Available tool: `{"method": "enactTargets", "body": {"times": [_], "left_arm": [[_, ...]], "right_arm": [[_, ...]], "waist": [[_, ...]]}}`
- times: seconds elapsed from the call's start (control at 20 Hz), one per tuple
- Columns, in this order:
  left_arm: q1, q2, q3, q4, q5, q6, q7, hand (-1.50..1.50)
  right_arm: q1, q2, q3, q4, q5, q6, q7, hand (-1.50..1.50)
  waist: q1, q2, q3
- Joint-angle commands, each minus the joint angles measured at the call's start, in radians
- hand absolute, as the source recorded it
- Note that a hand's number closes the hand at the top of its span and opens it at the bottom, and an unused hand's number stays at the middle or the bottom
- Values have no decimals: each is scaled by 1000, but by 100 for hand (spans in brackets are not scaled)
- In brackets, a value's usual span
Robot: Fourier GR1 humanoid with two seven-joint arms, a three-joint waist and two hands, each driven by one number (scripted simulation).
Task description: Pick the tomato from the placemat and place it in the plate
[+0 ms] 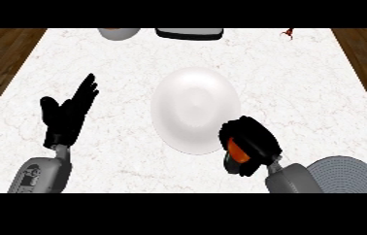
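Tomato (pixel 237 150) (only an orange-red sliver shows) sits inside the curled right hand (pixel 249 144), at the white plate's (pixel 193 103) near rim, beside the grey placemat (pixel 342 173). Left hand (pixel 68 113) rests open.

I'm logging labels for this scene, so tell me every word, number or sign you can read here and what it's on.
None can be read.
Left forearm: small dark marks, too blurred to read.
Plate, placemat, right hand curled round the tomato, left hand: no text.
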Motion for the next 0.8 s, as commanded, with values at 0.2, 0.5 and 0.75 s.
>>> {"method": "enactTargets", "body": {"times": [0.2,0.5,0.75], "left_arm": [[-12,9,17,11,6,1,10,0],[-10,-12,4,19,-6,14,2,0],[5,-31,-18,-45,-23,37,27,0]], "right_arm": [[-65,172,208,-221,41,-266,459,150],[-101,175,414,-282,144,-443,905,150],[-280,175,497,-224,121,-514,1259,150]], "waist": [[-11,5,33],[-16,18,33],[5,23,35]]}}
